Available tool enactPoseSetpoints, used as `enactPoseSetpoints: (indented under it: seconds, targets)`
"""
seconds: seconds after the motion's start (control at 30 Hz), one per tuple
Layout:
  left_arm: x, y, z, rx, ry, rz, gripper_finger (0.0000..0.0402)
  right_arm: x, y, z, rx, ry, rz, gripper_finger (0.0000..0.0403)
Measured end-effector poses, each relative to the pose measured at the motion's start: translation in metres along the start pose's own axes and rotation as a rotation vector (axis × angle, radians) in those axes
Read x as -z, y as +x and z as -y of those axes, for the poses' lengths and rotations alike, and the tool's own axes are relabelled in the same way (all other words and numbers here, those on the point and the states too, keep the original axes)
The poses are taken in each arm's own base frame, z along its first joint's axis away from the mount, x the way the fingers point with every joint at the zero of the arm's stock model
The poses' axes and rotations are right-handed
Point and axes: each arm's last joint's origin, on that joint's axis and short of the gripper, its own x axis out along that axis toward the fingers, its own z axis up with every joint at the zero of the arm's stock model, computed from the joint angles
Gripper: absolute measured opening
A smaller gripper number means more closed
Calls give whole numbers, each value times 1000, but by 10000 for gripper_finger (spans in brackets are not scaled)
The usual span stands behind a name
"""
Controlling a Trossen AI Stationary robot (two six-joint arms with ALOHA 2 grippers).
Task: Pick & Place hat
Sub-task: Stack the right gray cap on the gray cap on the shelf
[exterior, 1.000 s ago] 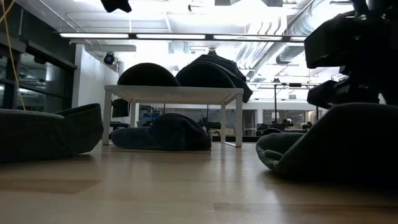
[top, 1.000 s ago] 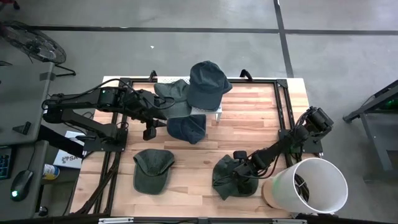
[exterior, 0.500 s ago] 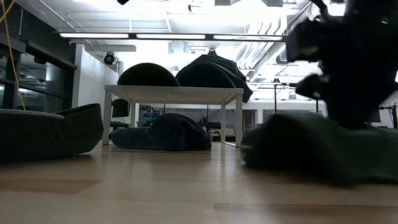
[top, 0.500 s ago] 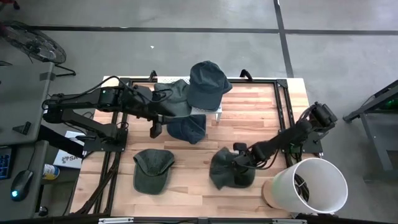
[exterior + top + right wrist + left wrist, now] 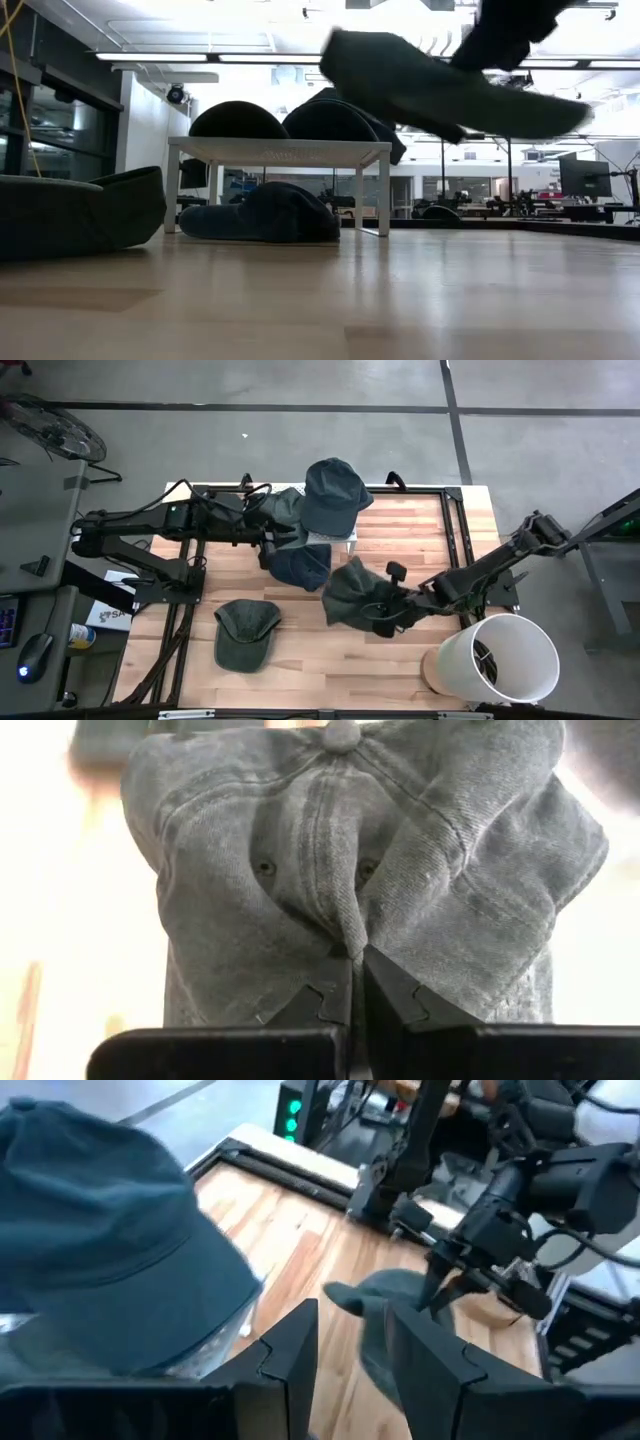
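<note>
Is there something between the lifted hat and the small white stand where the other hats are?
A dark blue cap lies partly between. The right pincer holds the hat in the air, and that cap lies on the wood before the stand. The left pincer waits beside it.

My high camera looks straight down on the whole tabletop (image 5: 400, 660). My low one sits at tabletop level, facing the room. Each wrist camera peers forward past its own end effector: the right end effector (image 5: 352, 985) has a cap (image 5: 350, 860) close ahead, which the high, low and left wrist views share.
</note>
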Motion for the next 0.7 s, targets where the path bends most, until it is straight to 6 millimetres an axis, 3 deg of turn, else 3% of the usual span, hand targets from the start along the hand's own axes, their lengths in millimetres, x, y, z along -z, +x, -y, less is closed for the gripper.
enactPoseSetpoints:
  seconds: [0.37, 0.7]
  targets:
    - [0, 34, 8, 56, -108, 14, 117, -30, -31, 13, 120, -15, 292, 0]
    - [3, 52, 12, 99, -266, -14, 117, -41, -39, 19, 178, -138, 368, 0]
